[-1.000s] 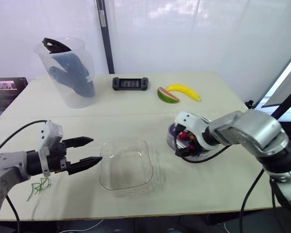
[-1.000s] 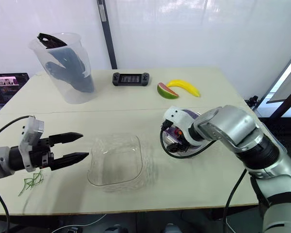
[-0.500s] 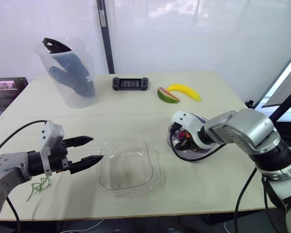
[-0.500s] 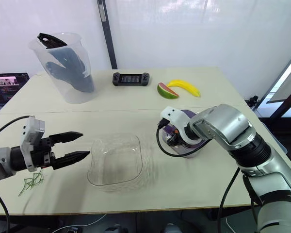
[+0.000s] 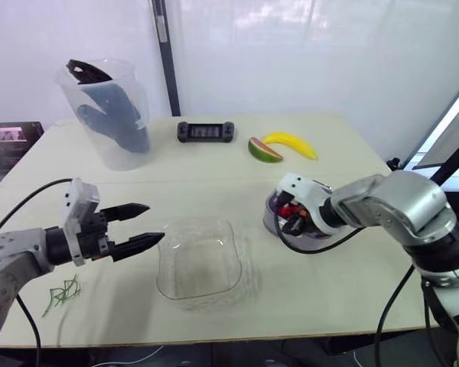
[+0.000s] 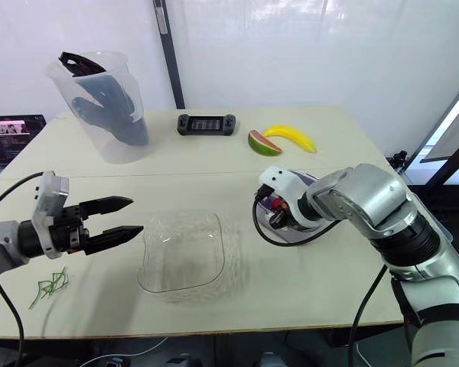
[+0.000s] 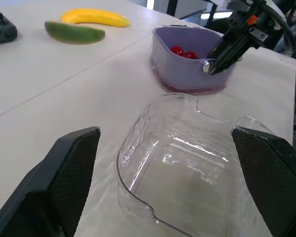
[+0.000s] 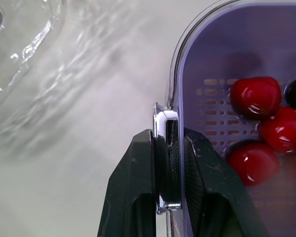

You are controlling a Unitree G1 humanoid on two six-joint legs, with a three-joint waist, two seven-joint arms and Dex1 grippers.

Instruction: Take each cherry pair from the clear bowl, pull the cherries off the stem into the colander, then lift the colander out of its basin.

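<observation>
Right wrist view puts the right gripper (image 8: 168,136) on the near wall of the purple perforated plastic colander (image 8: 222,74), one black finger outside and one inside, pinched tight on the rim. The colander sits in its clear plastic basin (image 8: 176,64), toward the right edge of the pale table (image 5: 306,290). I cannot tell whether the basin's wall is caught in the pinch as well.

Several glossy red cherries (image 8: 255,96) lie on the colander's floor. The load looks light, and the thin plastic is probably stiff enough to lift by one wall. Taken on one side like this, though, it will likely tip away from the grip, and round cherries roll. The smooth rim may also slip between the pads, so a deep bite over the lip seems the safest hold. If the basin clings, it may come up too.

The shallow square clear plastic bowl (image 5: 199,260) stands near the table's front edge, just beside the basin, and looks empty. The left gripper (image 5: 154,222) hovers beside the bowl on the side away from the colander, fingers spread wide, holding nothing. A few loose green cherry stems (image 5: 63,293) lie near the front left corner.
</observation>
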